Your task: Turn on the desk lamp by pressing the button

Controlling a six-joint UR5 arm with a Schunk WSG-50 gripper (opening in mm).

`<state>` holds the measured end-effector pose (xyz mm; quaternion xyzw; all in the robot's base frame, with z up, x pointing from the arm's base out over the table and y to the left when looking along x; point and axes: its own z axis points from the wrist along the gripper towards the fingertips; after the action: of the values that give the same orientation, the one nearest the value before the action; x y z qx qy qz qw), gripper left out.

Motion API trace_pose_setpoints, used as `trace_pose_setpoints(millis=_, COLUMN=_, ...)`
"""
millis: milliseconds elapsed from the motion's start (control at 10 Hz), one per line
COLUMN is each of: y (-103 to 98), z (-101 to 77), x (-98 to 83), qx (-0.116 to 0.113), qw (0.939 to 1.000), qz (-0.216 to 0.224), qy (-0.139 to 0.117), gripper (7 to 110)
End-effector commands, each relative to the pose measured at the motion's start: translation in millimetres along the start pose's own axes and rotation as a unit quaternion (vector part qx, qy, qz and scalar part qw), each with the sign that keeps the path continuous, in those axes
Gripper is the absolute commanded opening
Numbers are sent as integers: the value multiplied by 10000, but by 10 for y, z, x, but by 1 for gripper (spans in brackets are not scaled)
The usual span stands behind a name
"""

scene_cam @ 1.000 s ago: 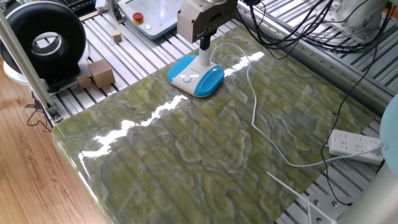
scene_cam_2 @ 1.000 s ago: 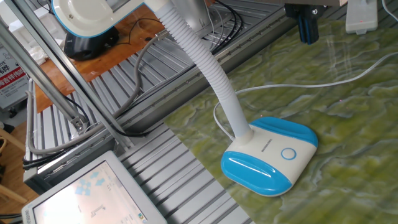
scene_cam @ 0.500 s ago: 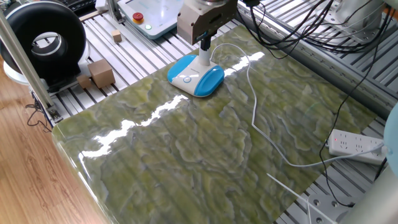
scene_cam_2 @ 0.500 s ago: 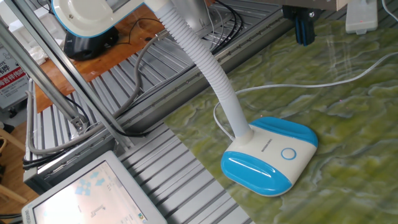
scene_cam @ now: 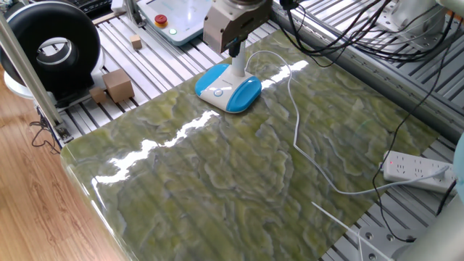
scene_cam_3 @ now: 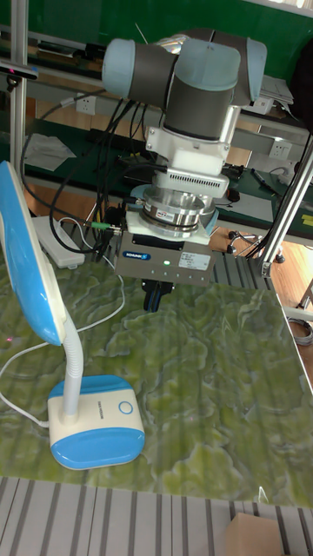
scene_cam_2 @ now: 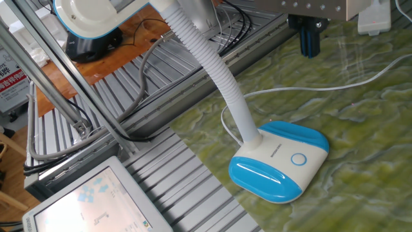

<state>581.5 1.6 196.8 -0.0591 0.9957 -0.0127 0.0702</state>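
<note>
The desk lamp stands on the green marbled table top, with a blue-and-white base and a white ribbed stem. Its button is a small ringed circle on the white face of the base. My gripper hangs above the table beyond the base and does not touch the lamp. Its dark fingers point down and are pressed together with nothing between them.
The lamp's white cord runs across the table to a white power strip. A grey panel with a red button, wooden blocks and a black round device sit beyond the table edge. The lamp head rises at the left.
The gripper has barely moved. The lamp has not moved.
</note>
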Motion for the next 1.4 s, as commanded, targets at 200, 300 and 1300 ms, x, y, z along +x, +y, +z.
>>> trace_pose_setpoints(millis=200, y=305, z=139, x=110, qx=-32, qw=9993, qz=-376, qy=-31, gripper=7)
trace_pose_setpoints(millis=300, y=380, z=145, x=140, qx=-137, qw=9985, qz=-523, qy=-1, gripper=7)
trace_pose_setpoints(millis=1300, y=171, z=180, x=393, qx=430, qw=9971, qz=-477, qy=409, gripper=7)
